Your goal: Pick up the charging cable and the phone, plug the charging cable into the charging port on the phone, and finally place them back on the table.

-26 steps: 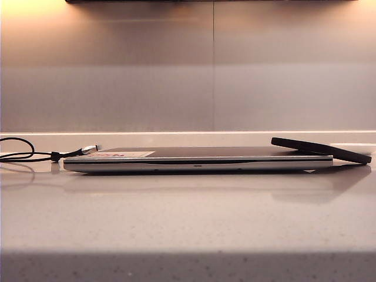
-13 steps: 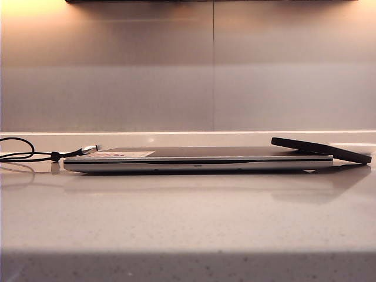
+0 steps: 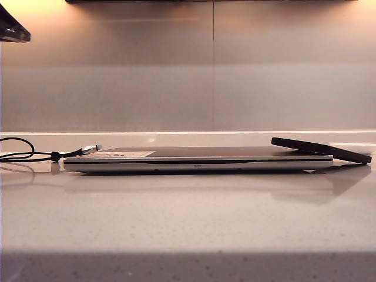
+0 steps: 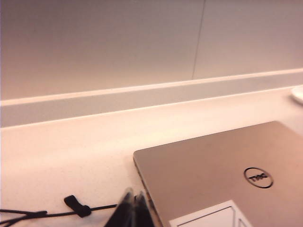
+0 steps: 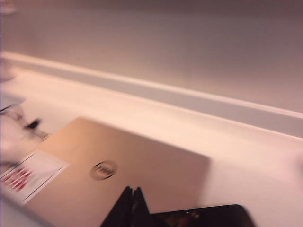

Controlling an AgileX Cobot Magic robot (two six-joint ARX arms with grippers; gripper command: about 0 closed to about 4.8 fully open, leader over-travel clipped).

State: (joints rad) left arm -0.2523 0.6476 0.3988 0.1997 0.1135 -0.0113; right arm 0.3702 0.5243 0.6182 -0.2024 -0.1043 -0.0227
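The left gripper [image 4: 133,194] is keeping its fingers pressed together above the charging cable [image 4: 57,212]. The right gripper [image 5: 132,190], also closed, is hovering near the phone [image 5: 203,216], which is leaning on the laptop [image 3: 200,158] at 3 o'clock. The speckled table [image 3: 188,217] is meeting grey wall panels [image 3: 176,70].

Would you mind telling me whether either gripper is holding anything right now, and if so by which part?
Nothing is held. The left gripper and right gripper are both shut and empty; the charging cable and phone lie untouched.
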